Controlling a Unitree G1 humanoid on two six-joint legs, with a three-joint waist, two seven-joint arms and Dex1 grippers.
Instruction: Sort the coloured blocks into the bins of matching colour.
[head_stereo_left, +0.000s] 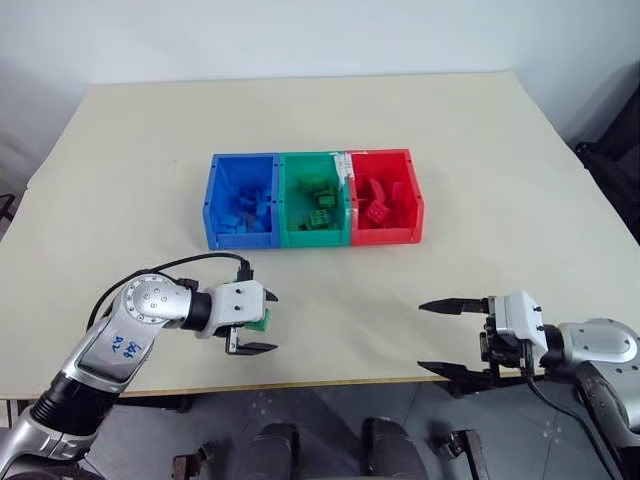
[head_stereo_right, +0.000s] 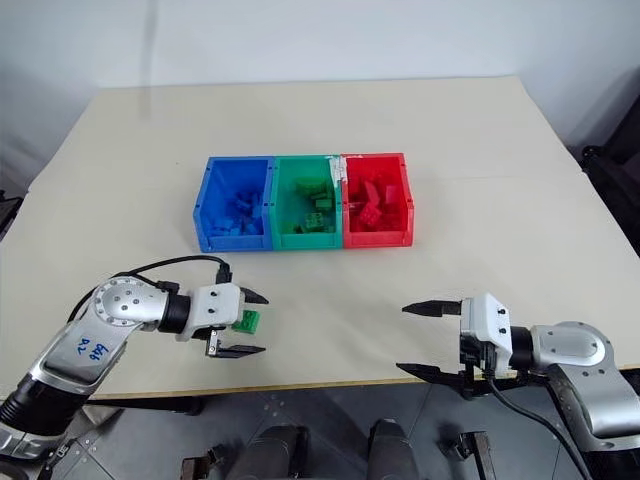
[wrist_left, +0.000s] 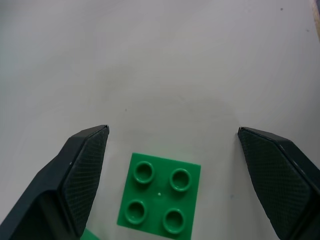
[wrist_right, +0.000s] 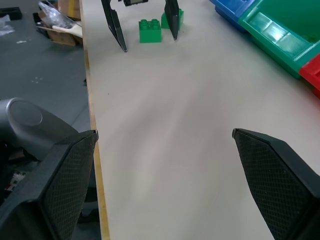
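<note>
Beige worktop (head_stereo_left: 480, 180) at lower left carries a small green studded plastic brick (wrist_left: 159, 201), unsorted, bracketed by the spread left pincer (head_stereo_left: 254, 322); the right pincer (head_stereo_left: 448, 338) is spread empty.

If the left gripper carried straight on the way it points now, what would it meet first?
Most likely the green block: it lies on the table between the open fingers of the left gripper, untouched. A second green block sits close beside it; depth is unclear.
</note>
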